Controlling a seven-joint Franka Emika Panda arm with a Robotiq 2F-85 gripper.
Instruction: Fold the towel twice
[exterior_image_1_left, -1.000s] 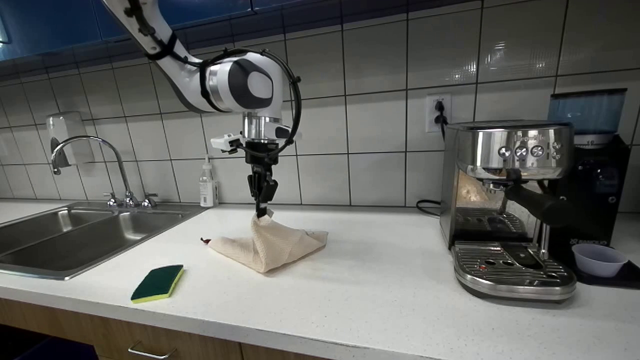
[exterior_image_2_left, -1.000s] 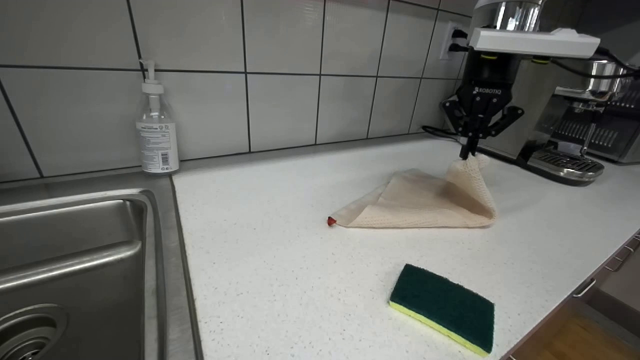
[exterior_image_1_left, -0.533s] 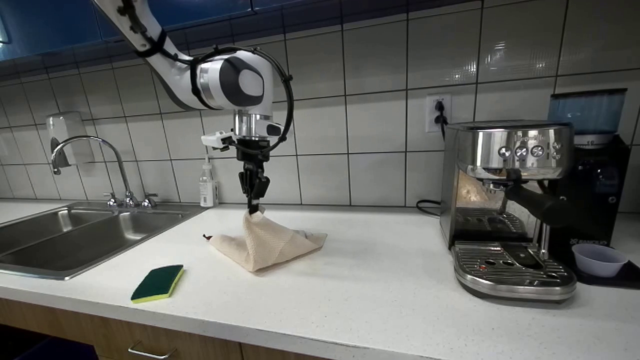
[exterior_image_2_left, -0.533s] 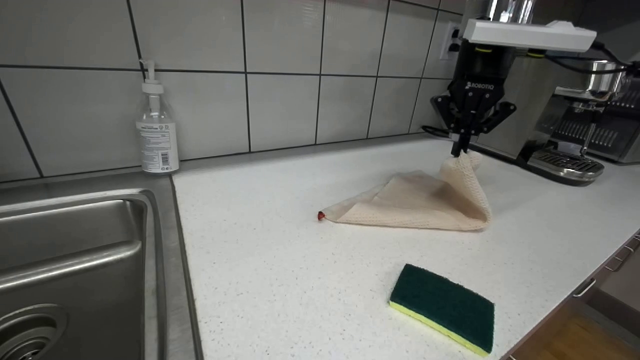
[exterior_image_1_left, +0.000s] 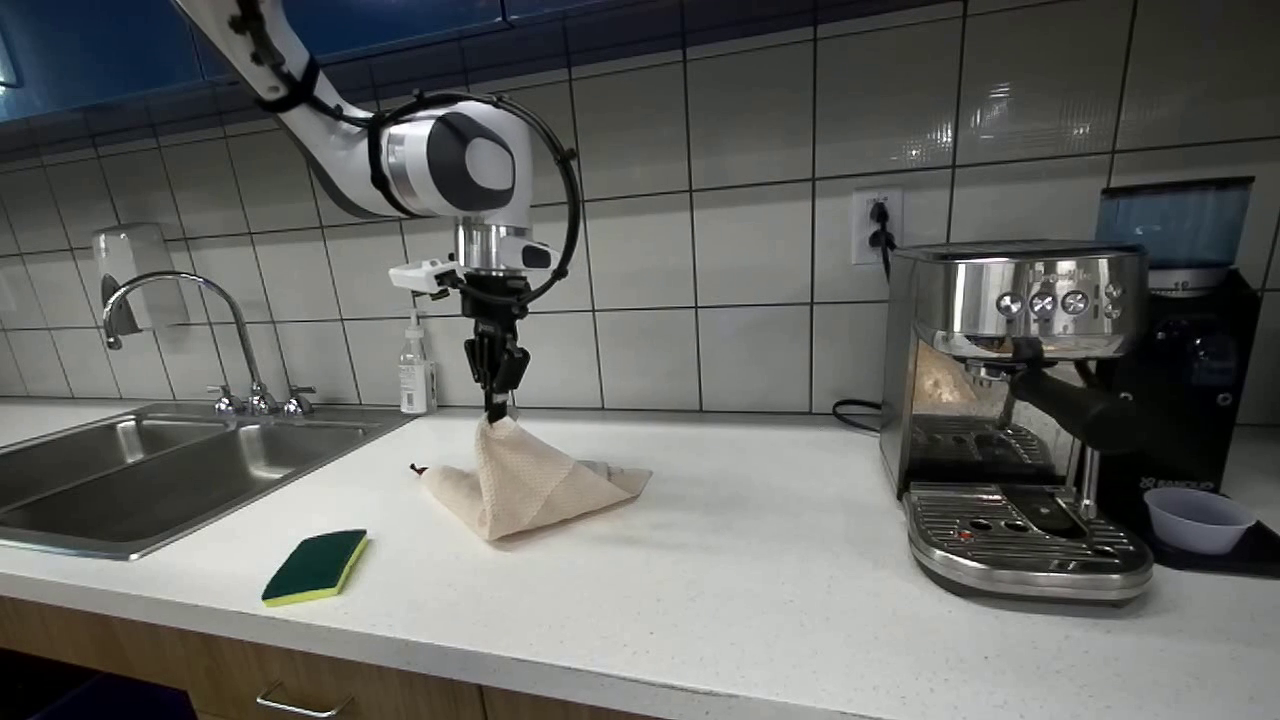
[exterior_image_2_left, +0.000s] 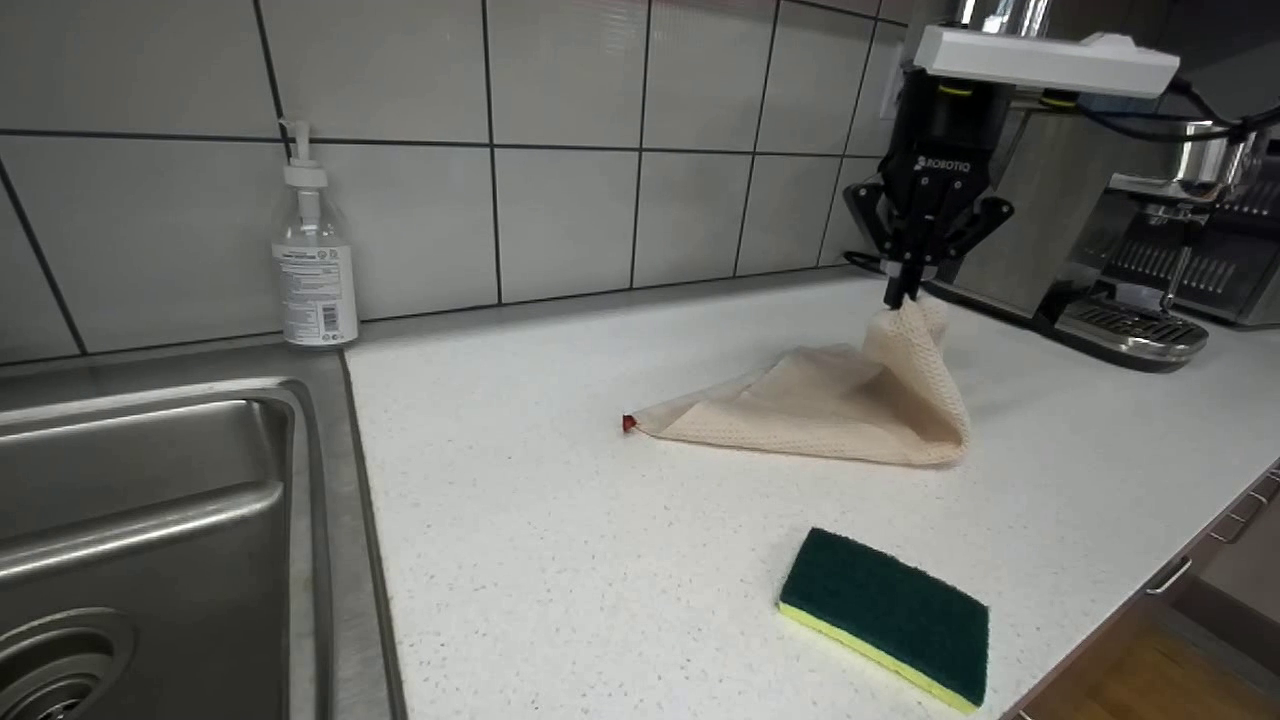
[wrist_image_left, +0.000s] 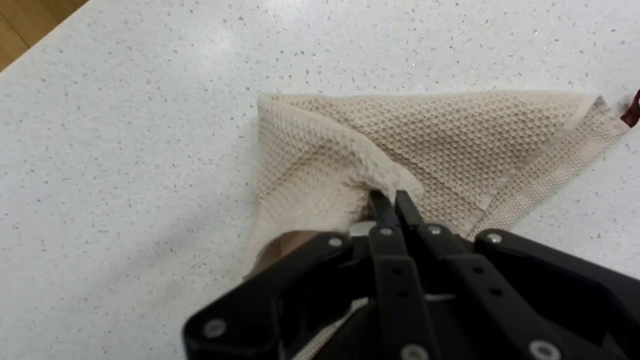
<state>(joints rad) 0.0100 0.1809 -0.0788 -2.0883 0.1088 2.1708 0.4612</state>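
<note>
Nearest, in front of the towel (exterior_image_1_left: 545, 485) and to its left in an exterior view, is a handle (exterior_image_1_left: 303, 711) below the edge of the bench (exterior_image_1_left: 760, 610). The sponge (exterior_image_1_left: 315, 567), green over yellow, lies flat on the bench, nearer than the towel in both exterior views and apart from it. The towel rests on the bench, mostly in overlapping layers, with one part raised to a peak; a small red tip (exterior_image_2_left: 629, 423) shows at its left corner in both exterior views. The claw (wrist_image_left: 392, 197) points straight down at the towel's peak, its fingers (wrist_image_left: 384, 212) pressed almost together, pinching the raised fold; in the wrist view the towel beside them curves over a hollow. In an exterior view the arm (exterior_image_1_left: 470, 165) reaches in from the towel's upper left. The sink (exterior_image_1_left: 200, 480) is let into the bench left of the towel, and the coffee machine (exterior_image_1_left: 1000, 330) stands well to the towel's right, with a cup (exterior_image_1_left: 1198, 522) and a grinder (exterior_image_1_left: 1200, 370) farther right. Behind and left of the towel are the bottle (exterior_image_2_left: 316, 290) and the tap (exterior_image_1_left: 256, 380). Farthest, behind the towel, rises the tiled wall (exterior_image_1_left: 750, 250), with blue cupboards (exterior_image_1_left: 100, 60) high to the towel's left.
</note>
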